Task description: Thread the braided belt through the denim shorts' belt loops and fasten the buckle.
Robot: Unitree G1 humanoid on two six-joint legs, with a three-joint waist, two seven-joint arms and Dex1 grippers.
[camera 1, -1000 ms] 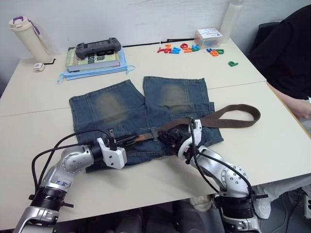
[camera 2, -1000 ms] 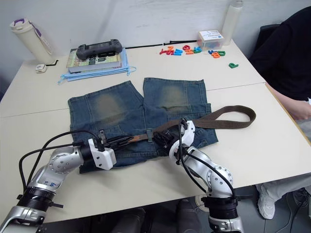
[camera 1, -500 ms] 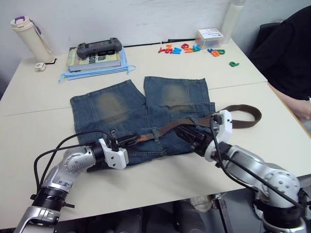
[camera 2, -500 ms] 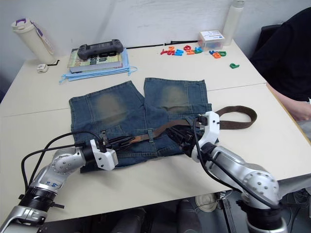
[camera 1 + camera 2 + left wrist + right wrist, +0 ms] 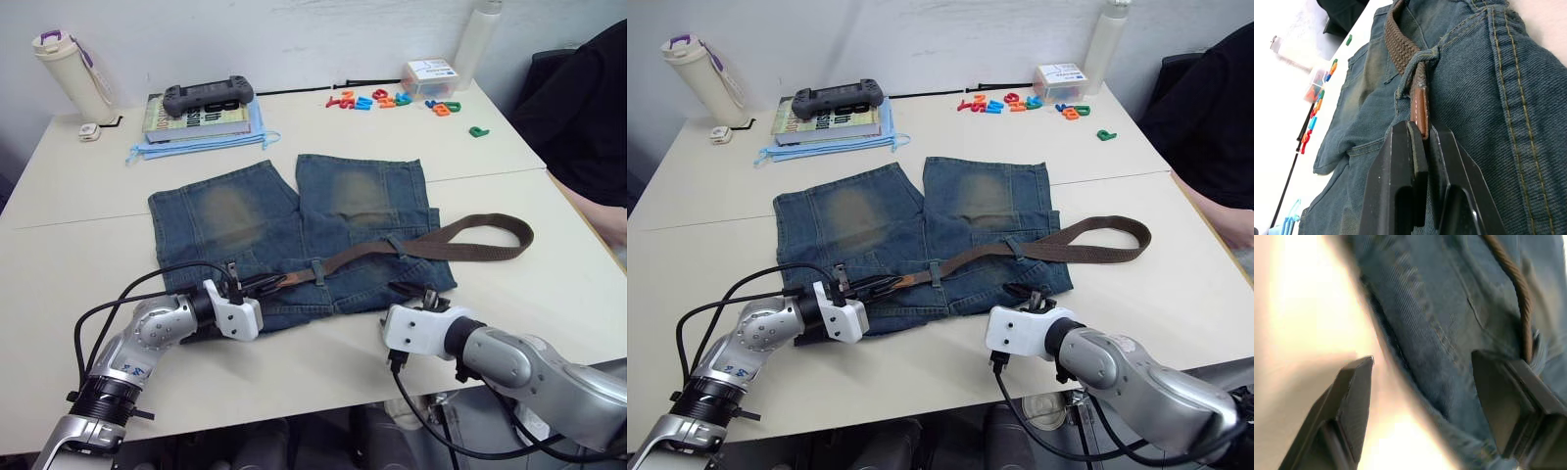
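Your left gripper (image 5: 1420, 147) clamps the belt (image 5: 431, 245) tip, its length running rightward through the loops (image 5: 316, 271); your open right gripper (image 5: 1425, 401) sits nearest its slack.

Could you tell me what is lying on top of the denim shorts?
The brown belt crosses the shorts, under two loops. Its tan end sits in the left claw. The buckle cannot be seen.

Blue denim shorts (image 5: 294, 230), 2 yellowish-brown patches; dark brown braided belt (image 5: 460, 242).
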